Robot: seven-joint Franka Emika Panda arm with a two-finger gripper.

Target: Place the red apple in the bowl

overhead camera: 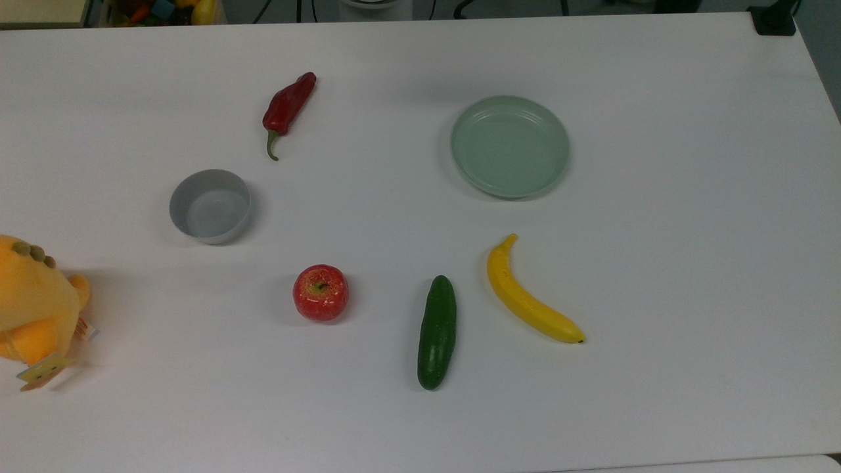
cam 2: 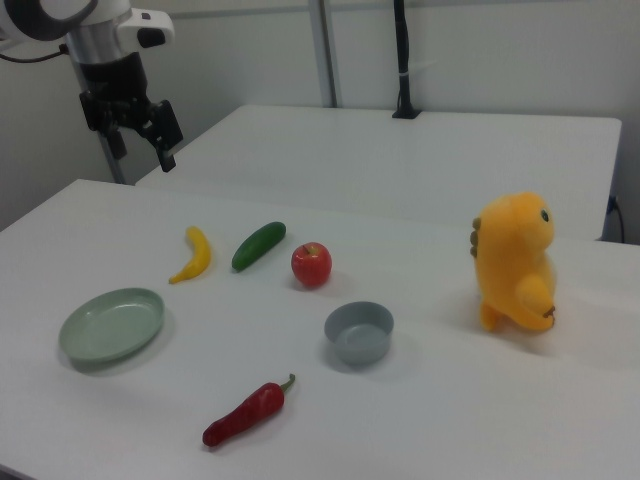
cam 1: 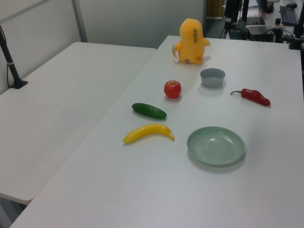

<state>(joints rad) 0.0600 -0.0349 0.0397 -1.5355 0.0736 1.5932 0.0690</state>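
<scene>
Claw (cam 2: 143, 138) aloft; one red apple (overhead camera: 320, 292)

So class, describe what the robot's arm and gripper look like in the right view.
The arm has a glossy white shell with a dark band and a silvery-grey wrist section. Below it hangs a black gripper with two blocky black fingers. A thin dark cable runs off the arm towards the right view's left edge.

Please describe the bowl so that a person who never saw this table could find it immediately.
Start from the orange plush toy at the top view's left edge of the white table. The bowl stands just to its right, between the red chili pepper and the red apple. It is small, grey, straight-sided and empty, unlike the wider, shallow pale green plate.
</scene>
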